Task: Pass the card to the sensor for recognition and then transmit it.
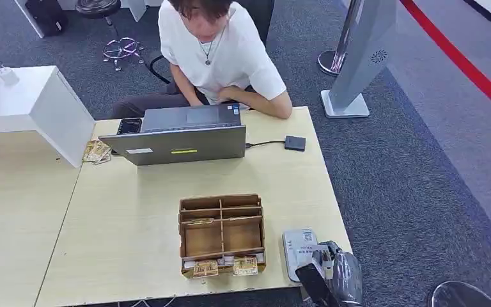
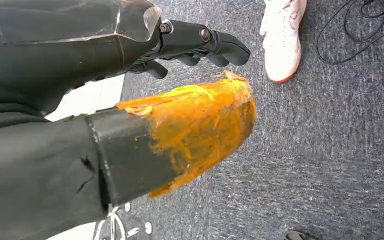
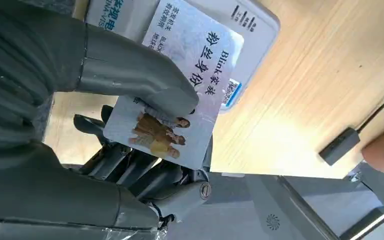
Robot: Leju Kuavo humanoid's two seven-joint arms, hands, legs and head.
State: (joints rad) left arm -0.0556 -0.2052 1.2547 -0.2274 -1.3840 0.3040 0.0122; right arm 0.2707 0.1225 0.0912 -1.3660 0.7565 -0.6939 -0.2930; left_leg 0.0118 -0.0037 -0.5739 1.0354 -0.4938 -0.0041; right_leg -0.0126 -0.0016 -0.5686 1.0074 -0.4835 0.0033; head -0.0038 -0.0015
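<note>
1. White card (image 3: pixel 180 85) pinched between thumb and fingers of the right hand (image 3: pixel 145 145), held face-out just over the white sensor (image 1: pixel 298 251) at lower right of the head view, likely for reading.
2. Left hand (image 2: pixel 200 45) hanging over grey carpet, fingers loosely curled, holding nothing.
3. Wooden tray (image 1: pixel 221 233) mid-surface, laptop (image 1: pixel 179 137) and person (image 1: pixel 220 54) beyond, probably the one to receive the card.
4. Card partly hidden behind the hand in the head view; contact with the sensor impossible to tell.
</note>
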